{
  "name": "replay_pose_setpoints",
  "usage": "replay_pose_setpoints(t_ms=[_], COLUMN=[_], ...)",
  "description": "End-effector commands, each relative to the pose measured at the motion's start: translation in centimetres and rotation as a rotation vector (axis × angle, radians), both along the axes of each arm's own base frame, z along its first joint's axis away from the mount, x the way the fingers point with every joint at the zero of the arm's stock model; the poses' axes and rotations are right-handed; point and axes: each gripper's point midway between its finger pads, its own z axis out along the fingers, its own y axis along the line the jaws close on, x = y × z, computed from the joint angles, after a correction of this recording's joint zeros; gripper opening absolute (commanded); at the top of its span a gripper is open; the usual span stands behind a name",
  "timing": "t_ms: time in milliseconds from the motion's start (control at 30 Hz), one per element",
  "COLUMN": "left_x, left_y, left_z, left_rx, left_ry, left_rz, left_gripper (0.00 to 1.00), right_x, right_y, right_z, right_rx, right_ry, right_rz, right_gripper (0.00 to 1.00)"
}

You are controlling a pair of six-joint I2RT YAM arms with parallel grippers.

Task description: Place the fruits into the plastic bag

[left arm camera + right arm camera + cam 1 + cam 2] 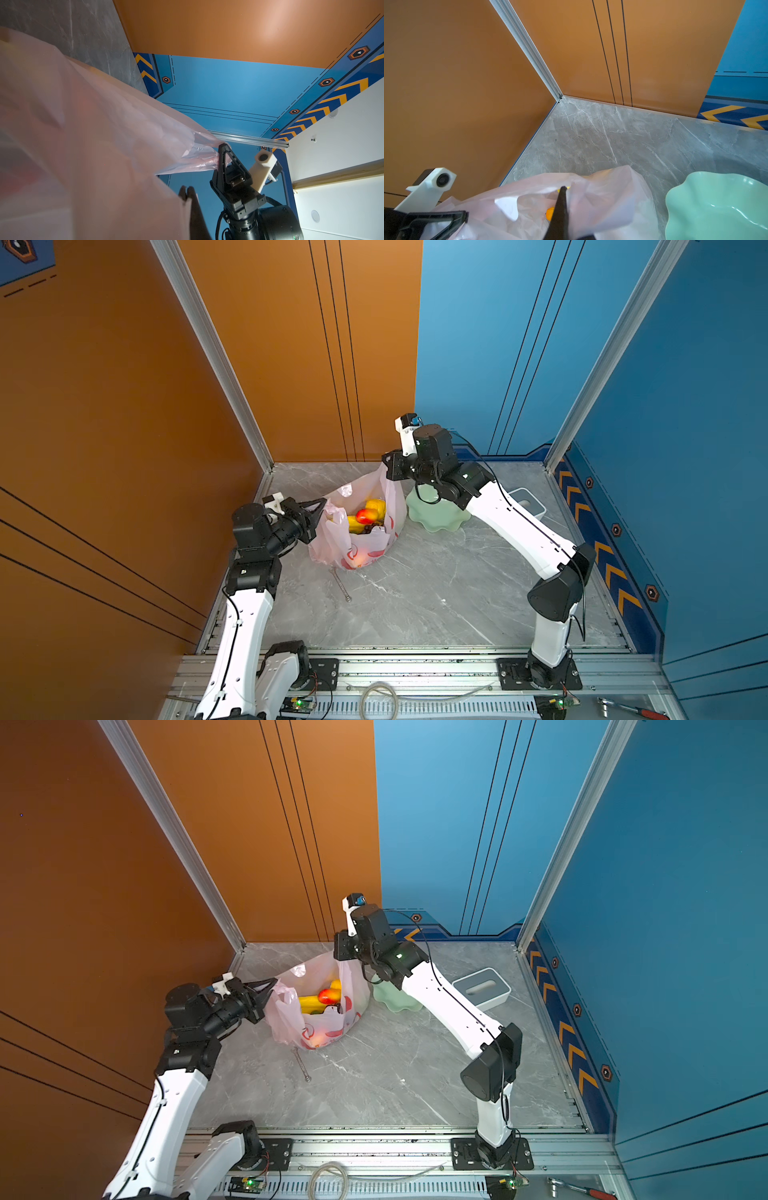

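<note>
The plastic bag (332,547) (286,1023) stands open on the grey marble floor, pale pink with red prints. Inside lie the fruits: a yellow banana bunch (376,506), a red-orange mango (365,515) (329,995) and dark grapes (370,529). My left gripper (323,503) (187,190) is shut on the bag's left rim. My right gripper (387,472) (563,188) is shut on the right rim, higher up, and the mouth is stretched between the two. In the right wrist view a small orange piece (550,214) shows through the bag's film (608,197).
A pale green scalloped dish (436,516) (716,203) sits just right of the bag, under my right arm. A white-and-grey box (482,988) lies further right. A metal wrench (340,583) rests in front of the bag. Orange and blue walls enclose the floor.
</note>
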Motion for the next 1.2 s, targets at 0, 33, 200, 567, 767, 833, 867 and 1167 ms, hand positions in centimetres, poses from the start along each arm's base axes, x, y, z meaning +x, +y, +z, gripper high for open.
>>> replay_pose_setpoints(t_ms=[0,33,200,567,767,833,867,1167], left_x=[0.0,0.0,0.2,4.0,5.4,5.4,5.3,4.5], left_y=[-0.2,-0.2,-0.1,0.3,0.5,0.3,0.3,-0.2], left_z=[-1.1,-1.2,-1.9,7.6,7.5,6.6,5.9,1.3], left_rx=[0.026,0.027,0.031,0.095,0.115,0.093,0.095,0.103], left_ry=[0.001,0.005,0.016,-0.176,-0.161,-0.150,-0.139,-0.050], left_rz=[-0.011,-0.011,-0.008,-0.003,0.002,0.002,0.002,-0.012], left_gripper=[0.00,0.00,0.00,0.00,0.00,0.00,0.00,0.00], right_x=[1.3,1.3,1.5,3.2,4.5,4.9,4.9,5.0], right_y=[0.5,0.7,1.1,1.0,1.0,1.1,1.1,0.1], right_z=[-2.6,-2.9,-4.1,3.8,3.4,1.6,0.8,-2.5], right_rx=[0.020,0.019,0.008,0.126,0.118,0.108,0.100,0.059], right_ry=[0.058,0.063,0.083,-0.092,-0.124,-0.079,-0.064,-0.013], right_rz=[-0.004,-0.001,0.008,0.003,-0.013,-0.010,-0.008,-0.023], right_gripper=[0.00,0.00,0.00,0.00,0.00,0.00,0.00,0.00])
